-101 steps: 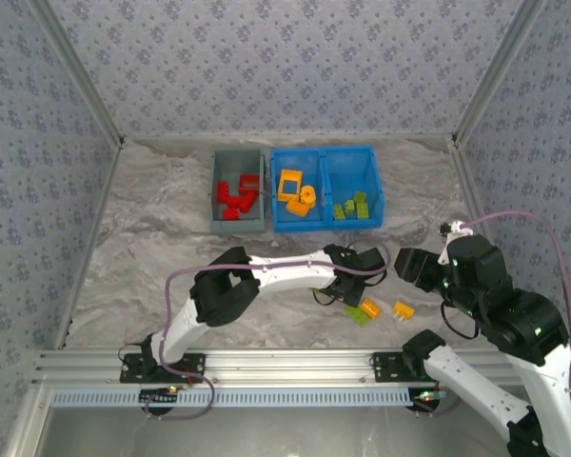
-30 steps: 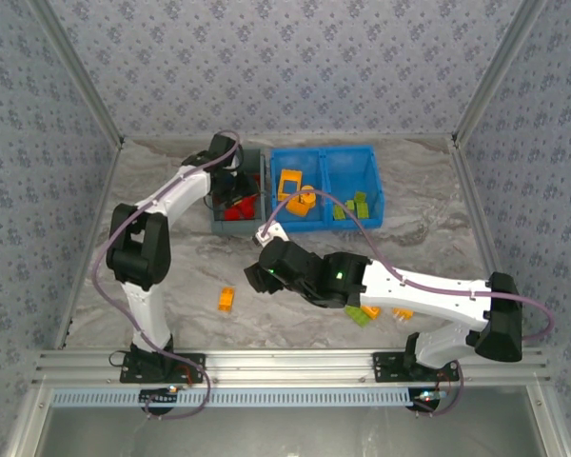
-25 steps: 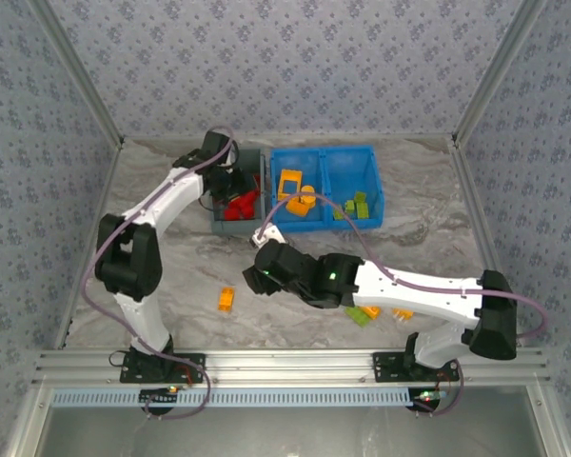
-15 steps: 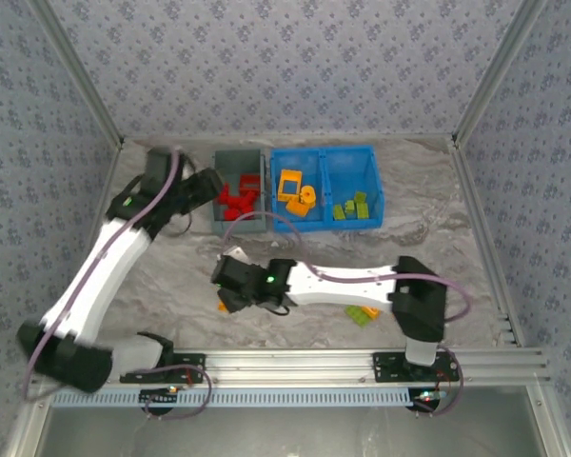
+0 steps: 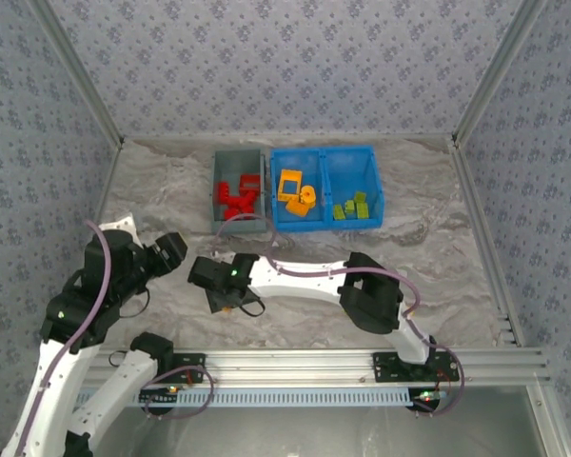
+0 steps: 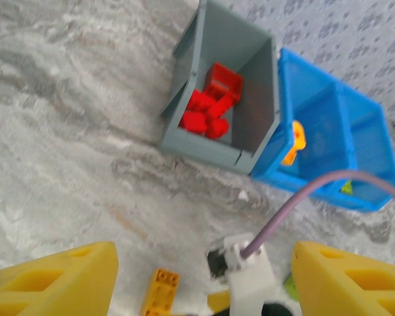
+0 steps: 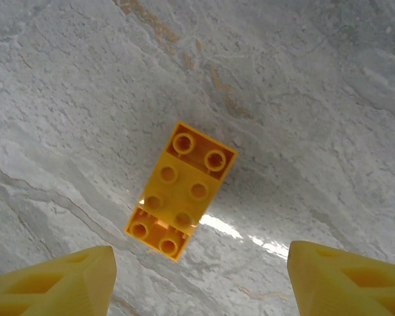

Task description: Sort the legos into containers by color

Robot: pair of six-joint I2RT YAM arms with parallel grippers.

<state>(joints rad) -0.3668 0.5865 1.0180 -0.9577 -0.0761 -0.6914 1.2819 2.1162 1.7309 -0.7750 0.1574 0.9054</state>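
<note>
The left arm, which a second ago reached over the gray bin (image 5: 238,221), has drawn back to the near left of the worktop (image 5: 438,267). The left pincer (image 5: 168,249) now hangs wide apart and empty, looking across at that bin and the red bricks (image 6: 207,108) piled in it. That drop-off looks finished. Meanwhile the right arm has swung from the right side of the worktop to left of the middle. The right pincer (image 7: 201,253) hovers directly above a lone orange brick (image 7: 181,191) that lies studs up on bare marble, near and slightly left of the gray bin. Its yellow fingers (image 7: 52,280) are spread wide and hold nothing. The brick sits diagonally between them without touching either. Its near end falls roughly level with the fingertips, and the rest extends beyond them. So the next orange piece is lined up but not yet gripped. By my reading, the pincer needs to move forward a little, descend and probably twist to meet the brick's flat sides. After that comes the carry to the left compartment (image 5: 295,190) of the blue bin (image 5: 325,227), where the other orange pieces lie.
</note>
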